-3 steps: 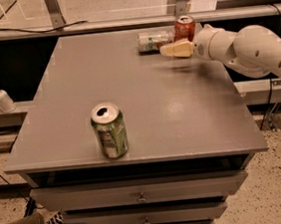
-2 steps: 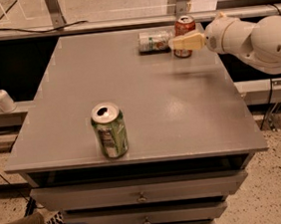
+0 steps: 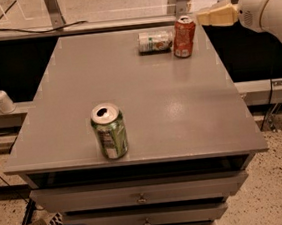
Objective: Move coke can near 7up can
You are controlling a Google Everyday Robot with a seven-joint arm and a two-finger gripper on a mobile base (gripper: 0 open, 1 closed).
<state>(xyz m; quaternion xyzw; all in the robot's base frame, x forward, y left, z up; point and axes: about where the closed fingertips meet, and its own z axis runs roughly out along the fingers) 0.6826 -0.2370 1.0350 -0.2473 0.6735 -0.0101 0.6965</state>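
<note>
The red coke can (image 3: 184, 36) stands upright at the far right of the grey table (image 3: 145, 109). The pale 7up can (image 3: 154, 41) lies on its side right beside it, to its left, almost touching. My gripper (image 3: 211, 16) is off the table's far right edge, just right of the coke can's top and apart from it, holding nothing.
A darker green can (image 3: 110, 131) stands upright near the table's front edge, left of centre. A white pump bottle (image 3: 0, 98) sits on a ledge to the left. Drawers run below the table top. My white arm (image 3: 268, 5) fills the upper right.
My gripper has pulled back to the right and up, away from the coke can and off the table. The cans have stayed in place.
</note>
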